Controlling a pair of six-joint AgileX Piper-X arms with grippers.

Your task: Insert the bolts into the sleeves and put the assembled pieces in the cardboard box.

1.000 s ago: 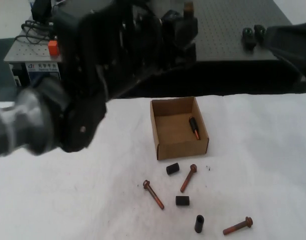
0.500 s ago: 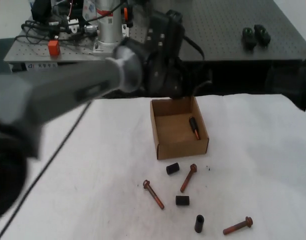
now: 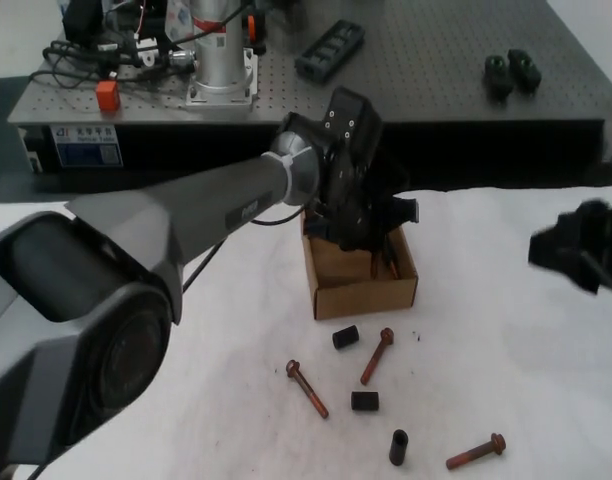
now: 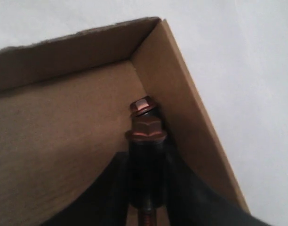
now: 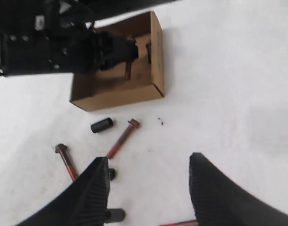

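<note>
The left gripper (image 3: 374, 238) hangs over the cardboard box (image 3: 366, 296), which sits about midway along the table's (image 3: 546, 370) far edge. Its tips dip inside, toward the box's right-hand wall. In the left wrist view we find its fingers (image 4: 186, 193) clamped on a bolt-and-sleeve piece (image 4: 146, 150). The black sleeve sits between them, with the copper bolt head at one end and a bit of thread showing at the other. The piece is inside the box, just beside the wall, and we cannot tell whether it touches the floor. A second bolt head (image 4: 143, 104) shows just beyond it, close to the same wall.

Between the box and the table's near edge lie the loose parts, apart from both grippers. From the left we see the leftmost bolt (image 3: 307, 389), then the sleeve by the box (image 3: 346, 337) just in front of its front wall. After these come the middle sleeve (image 3: 364, 402), the middle bolt (image 3: 377, 356), the near sleeve (image 3: 398, 447) and the right bolt (image 3: 476, 452), which lies close to the near edge.

The right gripper (image 3: 586, 255) is by the table's right edge, well apart from the box and the parts. In its wrist view (image 5: 148, 162) the fingers are spread wide with nothing between them.
</note>
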